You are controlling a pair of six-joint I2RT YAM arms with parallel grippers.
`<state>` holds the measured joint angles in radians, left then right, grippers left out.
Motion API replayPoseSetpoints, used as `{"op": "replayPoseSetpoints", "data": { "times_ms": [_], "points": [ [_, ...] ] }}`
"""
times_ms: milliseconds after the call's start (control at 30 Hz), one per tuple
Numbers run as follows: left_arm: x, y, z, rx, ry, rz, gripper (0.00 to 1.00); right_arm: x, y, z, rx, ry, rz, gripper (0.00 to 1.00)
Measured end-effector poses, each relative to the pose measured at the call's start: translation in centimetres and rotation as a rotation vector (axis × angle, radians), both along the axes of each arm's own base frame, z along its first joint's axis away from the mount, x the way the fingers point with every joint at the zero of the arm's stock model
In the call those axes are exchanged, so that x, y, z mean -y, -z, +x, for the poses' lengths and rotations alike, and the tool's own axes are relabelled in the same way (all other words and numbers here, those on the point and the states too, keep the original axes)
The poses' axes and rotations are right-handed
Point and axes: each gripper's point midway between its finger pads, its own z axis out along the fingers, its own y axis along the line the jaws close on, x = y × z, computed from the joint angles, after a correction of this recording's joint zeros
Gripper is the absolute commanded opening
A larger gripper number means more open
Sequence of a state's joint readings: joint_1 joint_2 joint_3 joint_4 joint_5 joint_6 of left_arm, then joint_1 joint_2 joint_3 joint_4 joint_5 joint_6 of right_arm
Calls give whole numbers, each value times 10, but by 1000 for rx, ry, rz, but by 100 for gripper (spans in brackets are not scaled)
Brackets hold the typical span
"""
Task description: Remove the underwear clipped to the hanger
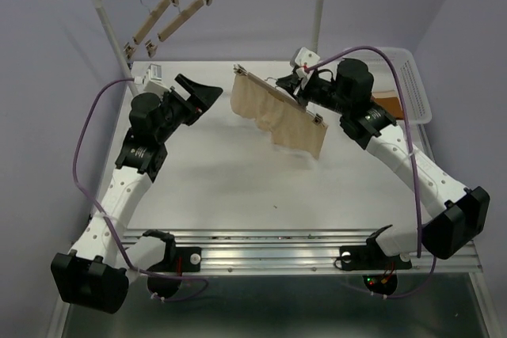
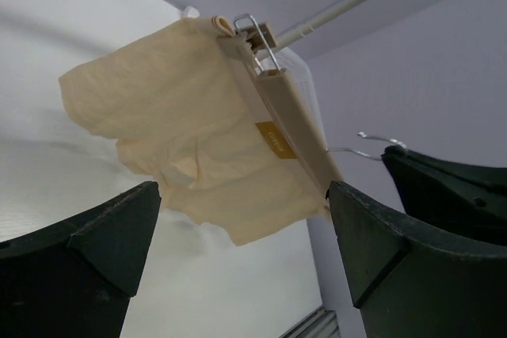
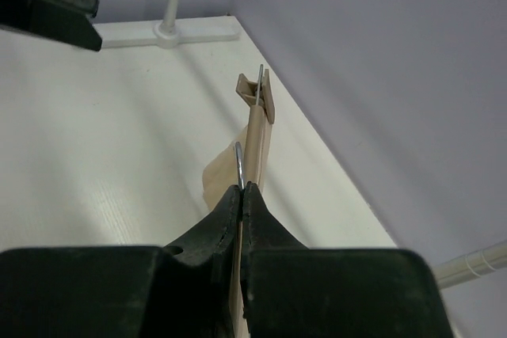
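A: Starting at the left, what is the left claw doing?

B: The left claw (image 1: 202, 91) stands wide open and holds nothing. It points right, toward the underwear (image 1: 279, 120), near it but not touching.

A: Where is the underwear?

B: In mid-air above the white table (image 1: 238, 187), hanging limp from the hanger (image 1: 273, 91), clipped at its top edge. The wooden bar runs slantwise, its far end toward the left claw and its near end toward the right arm. The end clip (image 2: 247, 33) closest to the left claw shows plainly from that wrist.

A: And on the right?

B: The right claw (image 3: 242, 191) is pinched shut on the middle of the hanger, by its wire hook, holding it aloft. The free left arm seems better placed to work that clip.
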<state>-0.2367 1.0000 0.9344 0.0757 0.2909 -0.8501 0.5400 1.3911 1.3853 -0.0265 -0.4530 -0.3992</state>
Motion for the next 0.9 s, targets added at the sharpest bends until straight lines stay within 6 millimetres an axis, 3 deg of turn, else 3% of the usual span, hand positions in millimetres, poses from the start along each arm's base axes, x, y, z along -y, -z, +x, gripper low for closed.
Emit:
{"op": "replayPoseSetpoints", "data": {
  "times_ms": [200,500,900],
  "points": [
    [16,-11,12,-46,13,-90,99,6,14,-16,74,-15,-69,1],
    [64,1,40,-171,41,-144,99,16,14,-31,212,-28,-144,1],
    [75,1,60,-231,-28,-159,99,13,21,-35,312,-45,-227,1]
  ]
}}
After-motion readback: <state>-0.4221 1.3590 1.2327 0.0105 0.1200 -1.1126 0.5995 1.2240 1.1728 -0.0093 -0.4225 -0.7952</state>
